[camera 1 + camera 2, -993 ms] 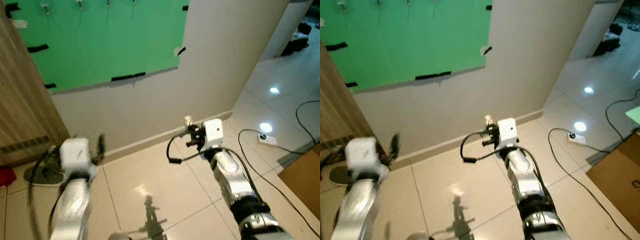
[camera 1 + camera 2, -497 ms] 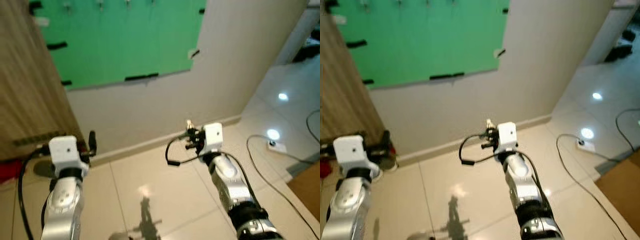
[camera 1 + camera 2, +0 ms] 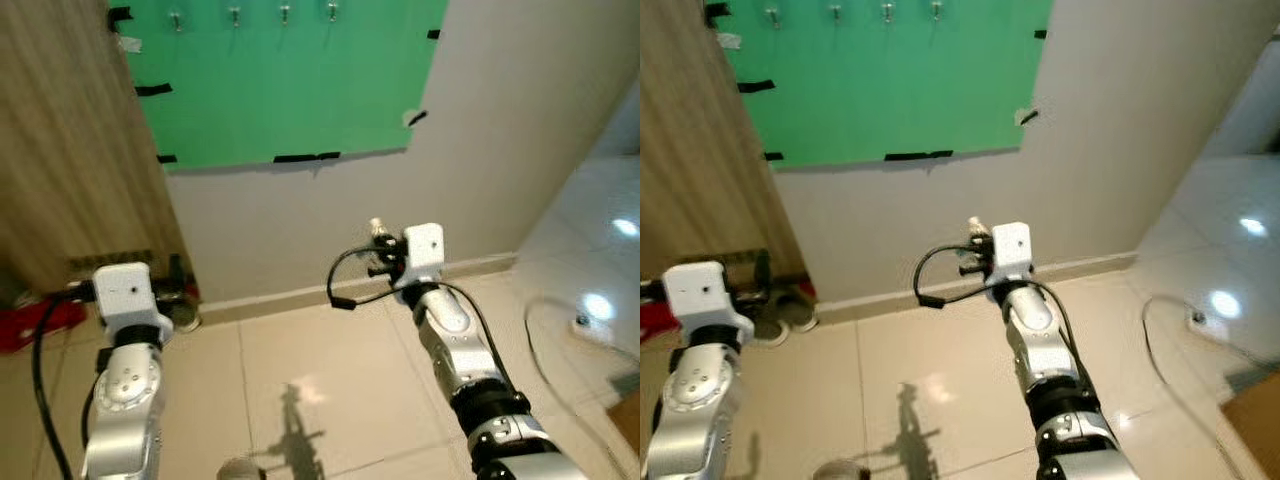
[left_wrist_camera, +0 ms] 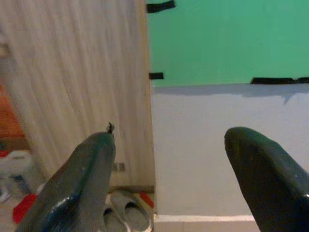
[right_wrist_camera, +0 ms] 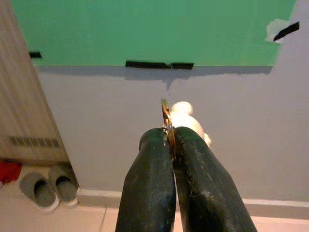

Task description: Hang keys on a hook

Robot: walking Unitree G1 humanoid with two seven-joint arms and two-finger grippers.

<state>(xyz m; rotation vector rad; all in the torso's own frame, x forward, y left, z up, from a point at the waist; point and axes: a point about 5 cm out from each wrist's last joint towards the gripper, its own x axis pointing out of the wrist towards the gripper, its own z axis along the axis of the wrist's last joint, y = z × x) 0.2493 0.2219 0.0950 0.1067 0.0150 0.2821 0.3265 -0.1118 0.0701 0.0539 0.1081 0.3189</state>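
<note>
Below the green board (image 3: 285, 85) and its row of hooks (image 3: 283, 13), well short of them, right gripper (image 5: 170, 141) is pinched tight on the keys (image 5: 166, 116), ring edge-on between the pads, pale fob just beyond. Light, stiff, likely slippery metal; holding the ring leaves its loop free. Left gripper (image 4: 169, 159) gapes wide, holding nothing.

Brass key ring (image 5: 166, 116) (pale charm attached) upright, hooks (image 3: 283, 13) high above.

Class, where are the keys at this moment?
The keys are clamped in the right pincer, held before the grey wall below the green board.
</note>
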